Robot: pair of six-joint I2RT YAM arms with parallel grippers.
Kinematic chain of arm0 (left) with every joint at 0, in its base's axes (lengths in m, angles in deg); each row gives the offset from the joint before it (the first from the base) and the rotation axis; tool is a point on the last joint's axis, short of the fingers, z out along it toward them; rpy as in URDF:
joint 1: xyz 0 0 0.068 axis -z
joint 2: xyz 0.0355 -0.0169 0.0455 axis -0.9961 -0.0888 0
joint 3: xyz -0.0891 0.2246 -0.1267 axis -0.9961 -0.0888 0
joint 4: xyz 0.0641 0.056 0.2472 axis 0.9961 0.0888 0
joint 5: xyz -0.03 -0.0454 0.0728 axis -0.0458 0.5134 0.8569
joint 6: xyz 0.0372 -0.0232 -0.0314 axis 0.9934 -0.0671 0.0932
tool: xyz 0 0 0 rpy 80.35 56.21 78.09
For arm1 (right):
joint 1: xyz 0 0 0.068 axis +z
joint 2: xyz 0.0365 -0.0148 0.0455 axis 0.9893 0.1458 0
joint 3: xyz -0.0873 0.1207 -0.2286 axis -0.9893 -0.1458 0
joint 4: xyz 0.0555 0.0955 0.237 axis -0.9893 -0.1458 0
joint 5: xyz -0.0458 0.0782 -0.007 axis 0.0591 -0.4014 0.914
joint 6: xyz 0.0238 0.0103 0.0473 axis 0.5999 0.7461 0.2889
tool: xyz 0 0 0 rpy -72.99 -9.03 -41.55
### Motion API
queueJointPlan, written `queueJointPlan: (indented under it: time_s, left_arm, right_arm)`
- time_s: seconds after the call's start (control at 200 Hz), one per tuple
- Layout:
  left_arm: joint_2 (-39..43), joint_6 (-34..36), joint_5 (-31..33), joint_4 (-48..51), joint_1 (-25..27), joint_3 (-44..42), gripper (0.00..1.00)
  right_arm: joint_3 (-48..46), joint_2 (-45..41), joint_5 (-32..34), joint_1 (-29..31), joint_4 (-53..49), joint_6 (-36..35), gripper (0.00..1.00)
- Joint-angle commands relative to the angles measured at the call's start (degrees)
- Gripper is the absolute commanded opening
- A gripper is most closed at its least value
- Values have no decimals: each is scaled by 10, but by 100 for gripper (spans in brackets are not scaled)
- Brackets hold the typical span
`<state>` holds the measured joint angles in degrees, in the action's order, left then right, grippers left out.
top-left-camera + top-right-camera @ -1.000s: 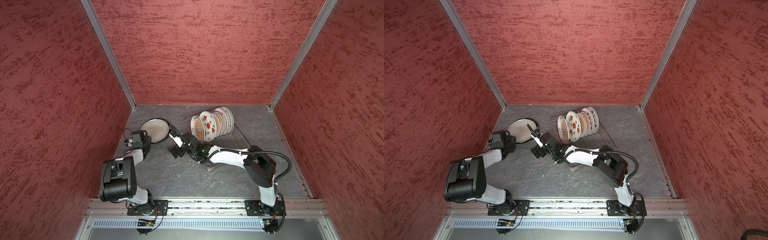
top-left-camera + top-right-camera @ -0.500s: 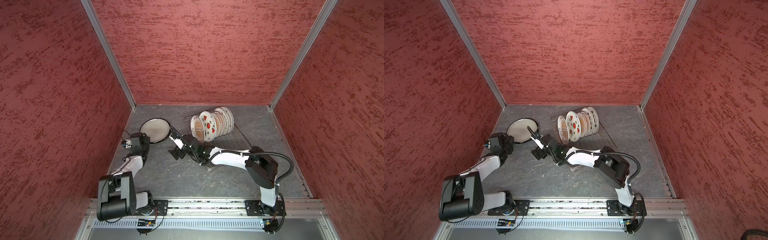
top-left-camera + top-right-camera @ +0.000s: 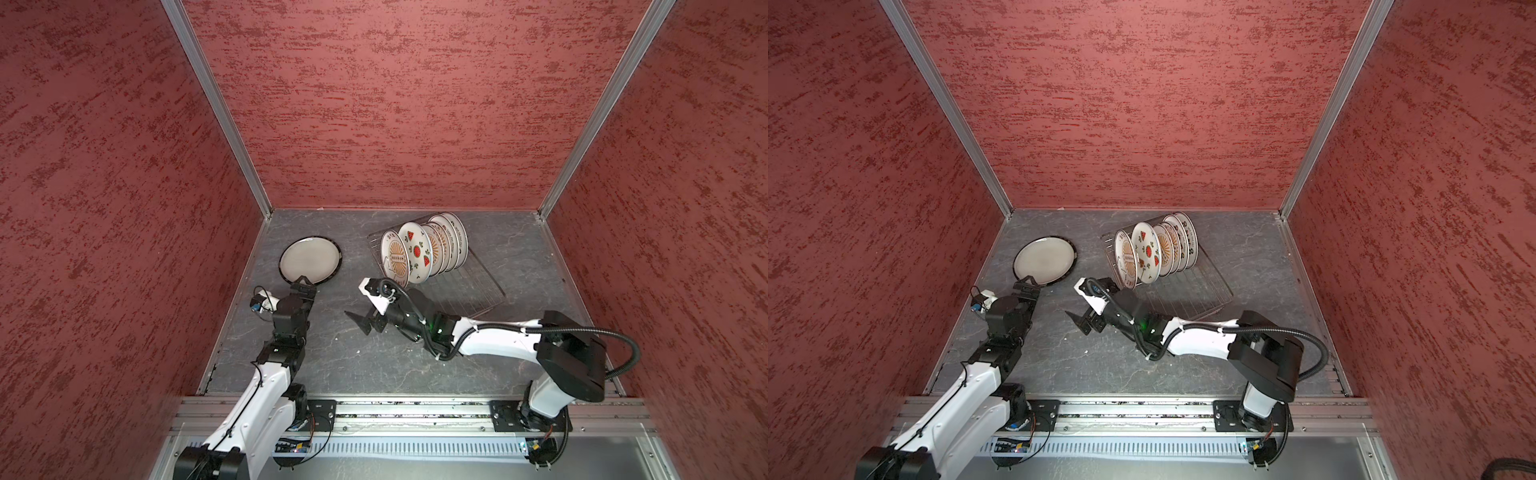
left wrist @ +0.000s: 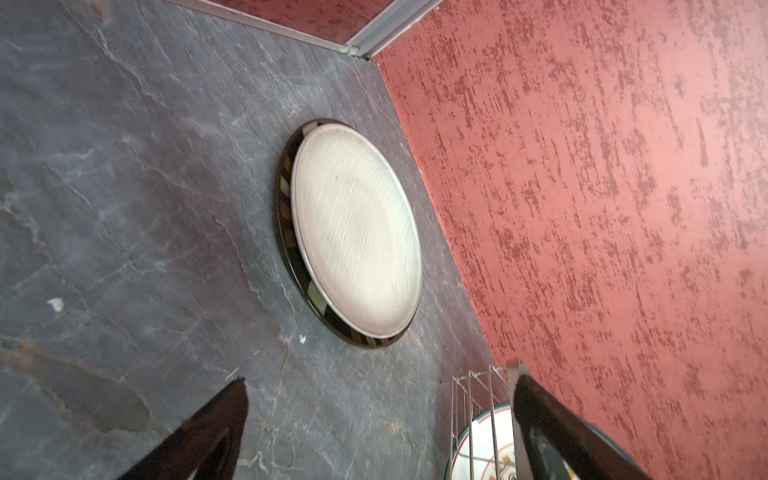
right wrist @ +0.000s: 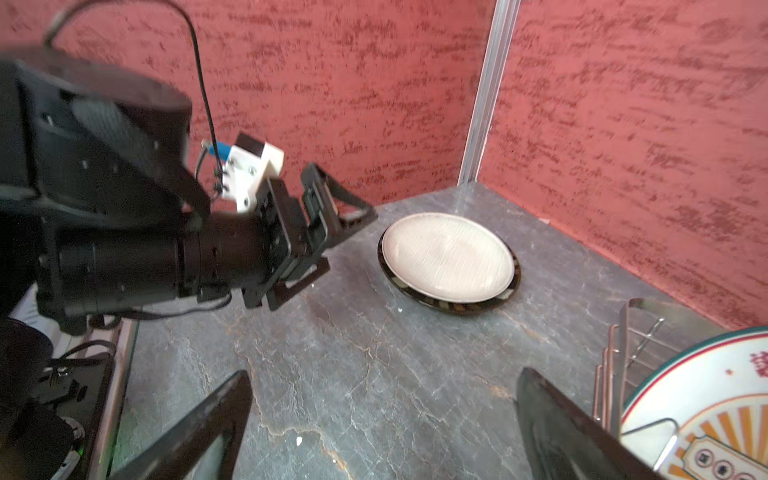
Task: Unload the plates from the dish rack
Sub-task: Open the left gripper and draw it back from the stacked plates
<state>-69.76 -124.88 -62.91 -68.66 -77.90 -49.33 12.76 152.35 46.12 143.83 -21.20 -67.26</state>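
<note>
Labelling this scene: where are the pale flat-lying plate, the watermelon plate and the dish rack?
pale flat-lying plate (image 3: 309, 259): a top view, its centre.
watermelon plate (image 3: 417, 252): a top view, its printed face.
dish rack (image 3: 471, 286): a top view, bare wire floor.

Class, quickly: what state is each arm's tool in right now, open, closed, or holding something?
Left tool: open, holding nothing.
Right tool: open, holding nothing.

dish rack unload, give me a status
Left gripper and right gripper: jaws open, empty. One dark-rimmed plate flat on table; other plates upright in rack. Nothing between right gripper and rack.
</note>
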Motion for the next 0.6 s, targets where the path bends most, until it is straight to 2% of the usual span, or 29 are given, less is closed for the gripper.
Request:
queueJointPlan:
  time_s: [0.0,0.16,0.21,0.311,0.391,0.446,0.506,0.591]
  left_arm:
    - [40,61,-50,-81,26,-29,99]
    - [77,71,-97,-159,88,-96,99]
    - [79,63,-91,-190,120,-115,99]
    - [90,83,-81,-167,184,-106,99]
    - [101,87,-33,-165,243,-115,99]
    - [106,122,-7,-160,281,-111,99]
    - [109,164,-8,-166,305,-107,99]
    - [108,206,-67,-190,311,-102,99]
  right_arm:
    - [-33,-33,30,1,107,4,99]
    - [-79,-80,107,-10,140,31,99]
    - [-90,-88,120,-17,138,51,99]
    - [-113,-135,130,-32,138,73,99]
    - [-148,-158,112,-39,173,62,99]
    - [-168,-177,124,-43,176,66,99]
    - [-181,-199,137,-55,155,83,99]
    - [-195,-230,141,-86,117,122,99]
